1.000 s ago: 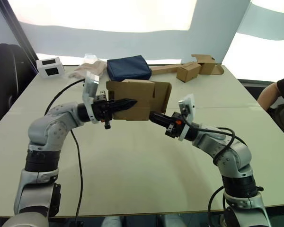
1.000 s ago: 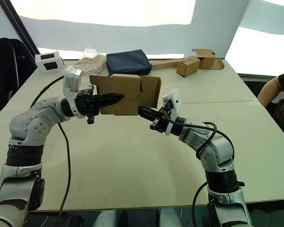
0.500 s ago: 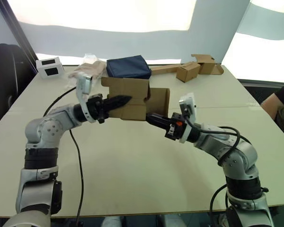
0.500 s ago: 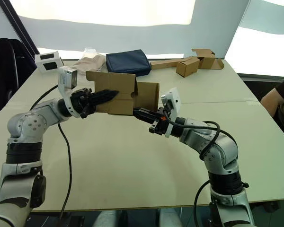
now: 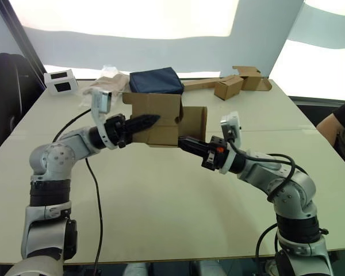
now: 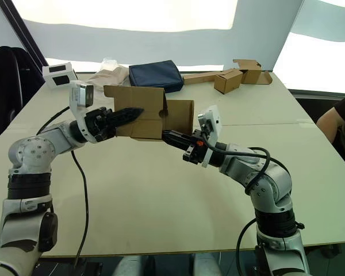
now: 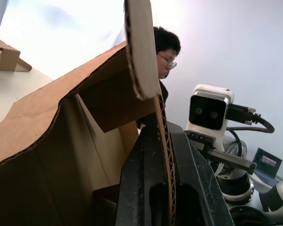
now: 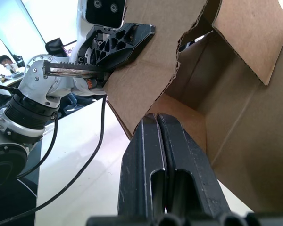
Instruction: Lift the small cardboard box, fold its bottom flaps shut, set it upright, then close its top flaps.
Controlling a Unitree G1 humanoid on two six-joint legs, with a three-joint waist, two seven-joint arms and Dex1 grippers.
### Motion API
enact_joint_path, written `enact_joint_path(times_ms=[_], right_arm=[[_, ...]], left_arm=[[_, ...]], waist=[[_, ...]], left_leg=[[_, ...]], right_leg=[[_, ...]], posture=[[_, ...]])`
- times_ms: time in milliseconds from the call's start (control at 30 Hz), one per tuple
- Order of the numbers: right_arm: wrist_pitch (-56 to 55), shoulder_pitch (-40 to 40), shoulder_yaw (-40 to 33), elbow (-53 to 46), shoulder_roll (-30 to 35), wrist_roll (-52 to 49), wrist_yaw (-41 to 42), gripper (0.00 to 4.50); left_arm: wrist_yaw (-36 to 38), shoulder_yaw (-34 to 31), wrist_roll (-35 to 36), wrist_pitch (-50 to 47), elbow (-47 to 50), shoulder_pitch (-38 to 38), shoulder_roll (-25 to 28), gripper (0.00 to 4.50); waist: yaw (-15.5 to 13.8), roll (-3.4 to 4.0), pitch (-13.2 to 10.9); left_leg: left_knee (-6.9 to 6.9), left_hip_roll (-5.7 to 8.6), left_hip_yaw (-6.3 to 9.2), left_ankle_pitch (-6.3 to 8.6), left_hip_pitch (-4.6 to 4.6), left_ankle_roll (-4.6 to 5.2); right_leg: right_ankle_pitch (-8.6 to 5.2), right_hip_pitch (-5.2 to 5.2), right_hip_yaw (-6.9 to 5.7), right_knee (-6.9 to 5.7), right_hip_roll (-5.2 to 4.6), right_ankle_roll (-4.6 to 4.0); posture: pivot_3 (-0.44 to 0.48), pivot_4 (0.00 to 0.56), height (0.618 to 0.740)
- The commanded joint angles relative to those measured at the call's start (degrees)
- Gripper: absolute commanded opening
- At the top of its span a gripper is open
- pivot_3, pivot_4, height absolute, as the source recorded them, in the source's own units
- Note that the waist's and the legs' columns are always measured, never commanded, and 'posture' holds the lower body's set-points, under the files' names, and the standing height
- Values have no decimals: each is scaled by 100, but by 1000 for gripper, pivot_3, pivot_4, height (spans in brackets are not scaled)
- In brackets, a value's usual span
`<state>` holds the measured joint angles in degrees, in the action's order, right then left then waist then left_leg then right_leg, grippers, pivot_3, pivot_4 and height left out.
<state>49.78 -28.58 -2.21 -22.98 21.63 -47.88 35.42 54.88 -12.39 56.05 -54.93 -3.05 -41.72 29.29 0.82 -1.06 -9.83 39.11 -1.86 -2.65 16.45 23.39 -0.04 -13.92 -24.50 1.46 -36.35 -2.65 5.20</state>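
Above the table [image 5: 161, 195], left end effector [image 5: 152, 120] pinches the hollow small cardboard box [image 5: 164, 121]; right end effector [image 5: 184, 142] pressed together.

Plain brown small cardboard box [image 5: 164, 121], black fingers [image 5: 142, 121], navy pouch [image 5: 156, 81]

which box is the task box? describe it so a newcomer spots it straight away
On the pale table, look to the middle, between the two arms. The small cardboard box is held above the table, the left gripper clamped on its wall and the right gripper at its lower edge. Unlike the smaller tan boxes at the far edge, it is larger with open flaps.
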Motion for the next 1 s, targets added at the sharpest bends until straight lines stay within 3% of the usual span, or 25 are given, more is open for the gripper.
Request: enact_joint_path(times_ms=[33, 367, 600, 733, 1000], right_arm=[[-31, -97, 156, -338, 34, -167, 169, 0], [-39, 248, -707, -159, 481, -608, 149, 0], [-145, 221, -1540, 367, 277, -1269, -387, 0], [-188, 293, -1825, 919, -57, -1573, -670, 960], [-403, 218, -1985, 1960, -1082, -2097, -962, 4139]], left_arm=[[-68, -124, 192, -19, 318, -89, -2, 8], [-67, -187, 166, 33, 441, 108, 182, 8], [-180, -256, 294, -40, 489, 142, 168, 8], [-292, -294, 471, -125, 593, 152, 138, 0], [-461, -296, 633, -125, 631, 111, 66, 0]], waist=[[-1, 0, 0], [-4, 0, 0], [-2, 0, 0], [-3, 0, 0], [14, 1, -1]], left_leg=[[0, 0, 0, 0, 0, 0], [0, 1, -1, 0, 0, 0], [-1, 0, -1, 0, 0, 0], [0, 0, -2, 0, 0, 0], [-2, -2, -1, 0, -1, 0]], right_leg=[[0, 0, 0, 0, 0, 0], [0, 0, 1, 1, -1, 0], [0, 0, 1, 1, 0, -1], [0, 0, 2, 1, -2, 0], [0, 0, 2, -3, 1, 0]], posture=[[0, 150, 740], [0, 150, 740], [0, 150, 740], [0, 150, 740], [0, 150, 740]])
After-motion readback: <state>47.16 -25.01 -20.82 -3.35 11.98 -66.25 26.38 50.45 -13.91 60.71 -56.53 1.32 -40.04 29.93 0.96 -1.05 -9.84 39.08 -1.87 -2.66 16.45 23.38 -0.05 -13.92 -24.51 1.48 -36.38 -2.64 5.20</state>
